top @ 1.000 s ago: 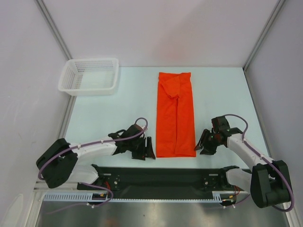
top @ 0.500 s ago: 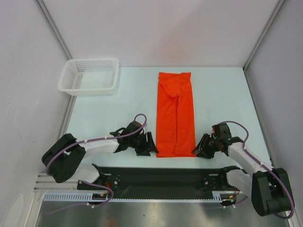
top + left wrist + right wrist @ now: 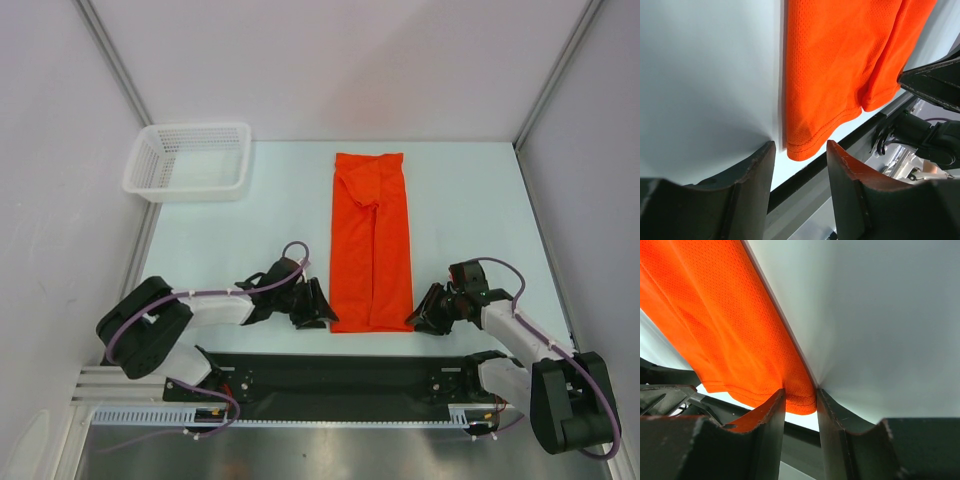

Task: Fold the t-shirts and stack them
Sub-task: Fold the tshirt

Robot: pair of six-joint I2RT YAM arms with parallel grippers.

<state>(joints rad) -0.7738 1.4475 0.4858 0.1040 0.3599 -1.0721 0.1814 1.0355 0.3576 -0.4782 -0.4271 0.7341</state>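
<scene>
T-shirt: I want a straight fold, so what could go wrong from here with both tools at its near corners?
1. The left tool is open with only the very corner of the t-shirt's hem between its fingers; closing there may catch too little cloth and slip.
2. The right tool flanks the other near corner closely, but a firm grip is not clear; if one corner lifts alone, the fold would likely skew.

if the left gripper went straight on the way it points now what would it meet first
Most likely the t-shirt: its near corner hem lies just ahead of the left gripper, in line with the gap between the open jaws. Depth is hard to judge, but nothing else shows in between.
</scene>
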